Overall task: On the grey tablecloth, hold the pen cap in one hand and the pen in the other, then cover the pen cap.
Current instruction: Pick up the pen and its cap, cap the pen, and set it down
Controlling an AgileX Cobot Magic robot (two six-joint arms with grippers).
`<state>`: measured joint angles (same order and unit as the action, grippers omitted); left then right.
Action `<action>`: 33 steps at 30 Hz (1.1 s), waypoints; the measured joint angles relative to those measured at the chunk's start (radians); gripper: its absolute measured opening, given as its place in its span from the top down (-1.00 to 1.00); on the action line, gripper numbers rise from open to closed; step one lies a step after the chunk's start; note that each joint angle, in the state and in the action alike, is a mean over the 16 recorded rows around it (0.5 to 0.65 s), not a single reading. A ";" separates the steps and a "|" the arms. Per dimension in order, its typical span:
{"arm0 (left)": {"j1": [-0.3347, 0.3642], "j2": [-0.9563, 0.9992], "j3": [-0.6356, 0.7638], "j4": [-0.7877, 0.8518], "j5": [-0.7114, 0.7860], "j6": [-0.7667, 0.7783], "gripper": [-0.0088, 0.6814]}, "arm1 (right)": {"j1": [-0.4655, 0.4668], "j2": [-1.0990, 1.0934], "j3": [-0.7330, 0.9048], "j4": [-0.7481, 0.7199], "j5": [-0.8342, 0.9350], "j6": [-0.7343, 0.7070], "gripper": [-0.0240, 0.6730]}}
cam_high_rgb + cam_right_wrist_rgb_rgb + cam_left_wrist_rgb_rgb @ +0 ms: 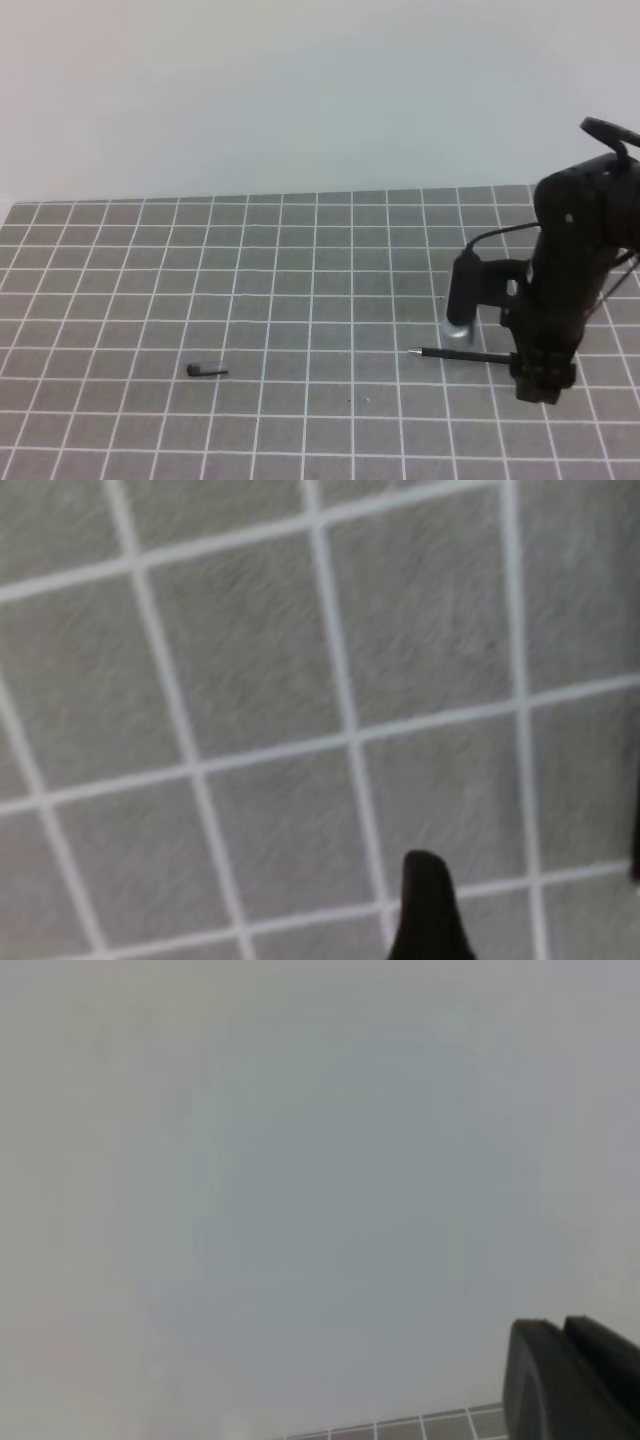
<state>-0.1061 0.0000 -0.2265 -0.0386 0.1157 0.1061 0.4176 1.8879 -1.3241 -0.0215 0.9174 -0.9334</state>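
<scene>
The pen cap (207, 370), a short dark cylinder, lies alone on the grey tablecloth (300, 280) at the front left. To the right lies the pen (455, 354), its silvery tip pointing left. My right gripper (543, 388) points down over the pen's rear end, which it hides. In the right wrist view one dark fingertip (425, 905) stands well apart from a dark sliver at the right edge, which is the pen, with only cloth between them. My left gripper (560, 1332) shows only in the left wrist view, fingers together, holding nothing.
A plain pale wall (300, 90) rises behind the cloth's far edge. The right arm's dark body (585, 240) and its wrist camera (462, 300) hang over the cloth's right side. The left wrist view faces the wall, with a strip of cloth (420, 1428) at the bottom.
</scene>
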 joint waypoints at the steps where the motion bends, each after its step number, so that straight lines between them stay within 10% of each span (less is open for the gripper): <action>1: 0.000 0.000 0.000 0.000 0.001 0.000 0.98 | 0.000 0.014 -0.012 0.000 -0.002 0.003 -0.39; 33: 0.000 0.000 0.000 0.000 0.026 0.000 0.98 | -0.062 0.180 -0.186 0.002 0.070 0.022 -0.09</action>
<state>-0.1061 0.0000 -0.2265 -0.0386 0.1421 0.1061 0.3556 2.0675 -1.5101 -0.0199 0.9871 -0.9112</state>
